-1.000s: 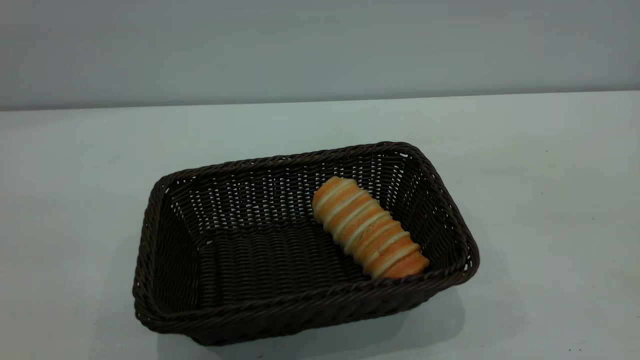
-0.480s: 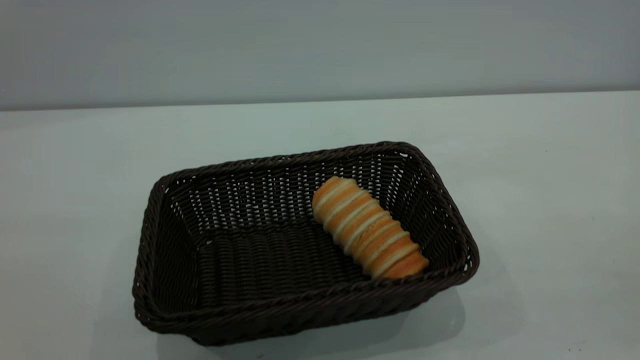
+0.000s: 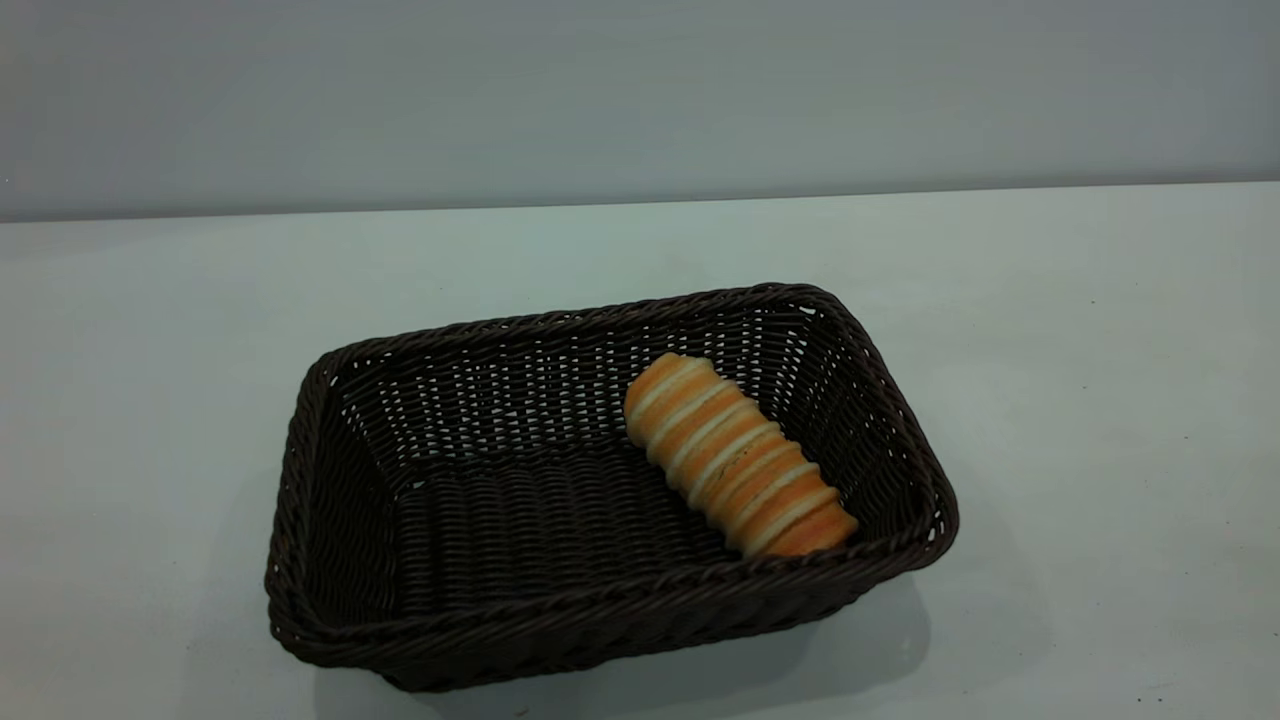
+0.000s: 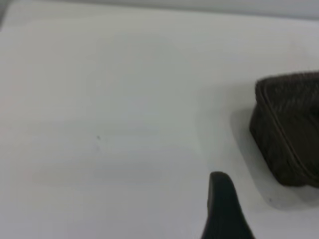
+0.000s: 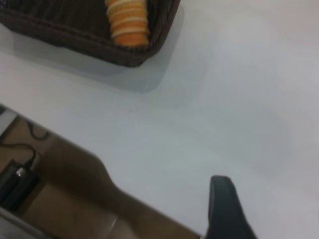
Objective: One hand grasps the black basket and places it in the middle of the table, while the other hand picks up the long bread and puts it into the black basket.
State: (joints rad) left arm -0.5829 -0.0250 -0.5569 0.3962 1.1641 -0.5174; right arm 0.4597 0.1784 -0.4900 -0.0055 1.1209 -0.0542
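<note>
The bread [image 3: 738,455] lies in the basket [image 3: 610,620], your job looks done, and I cannot tell how open either gripper is.

You've got a dark brown-black woven black basket [image 3: 560,610], golden-orange long bread [image 3: 735,455] w/ pale cream crosswise ridges, plain white table [image 3: 1080,400] w/ tiny dark specks.

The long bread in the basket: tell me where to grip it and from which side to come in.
Grip the long bread across its middle, coming down from above. It lies flat and diagonal in the right end of the black basket, close to the right wall, so the walls probably block a sideways approach. Turn the tool so its fingers close across the loaf's width, in line with the crosswise ridges.
</note>
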